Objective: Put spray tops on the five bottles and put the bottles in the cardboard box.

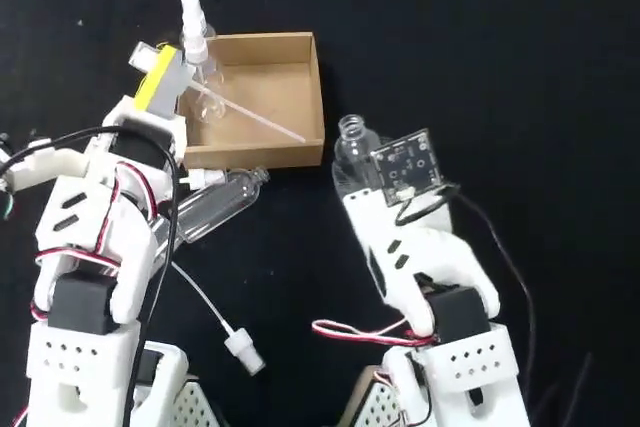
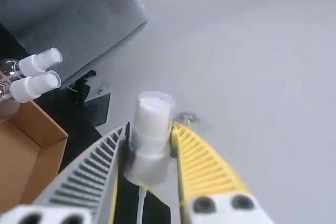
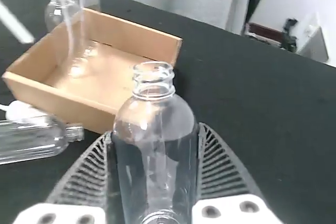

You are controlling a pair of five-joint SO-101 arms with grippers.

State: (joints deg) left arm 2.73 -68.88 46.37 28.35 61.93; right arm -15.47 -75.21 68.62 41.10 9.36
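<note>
My left gripper (image 2: 149, 129) is shut on a white spray top (image 2: 149, 145), held up at the near left corner of the cardboard box (image 1: 290, 97). Its thin dip tube (image 1: 260, 119) slants across the box. Two clear bottles with spray tops (image 1: 195, 32) stand in the box's far left corner. My right gripper (image 3: 155, 129) is shut on an upright clear bottle (image 3: 155, 140) with an open neck, just right of the box's near corner (image 1: 352, 147). Another uncapped bottle (image 1: 215, 205) lies on the table in front of the box.
A loose spray top with its tube (image 1: 243, 350) lies on the black table (image 1: 520, 77) between the two arm bases. The left arm's body (image 1: 100, 227) partly covers the lying bottle. The table's right half holds nothing but cables.
</note>
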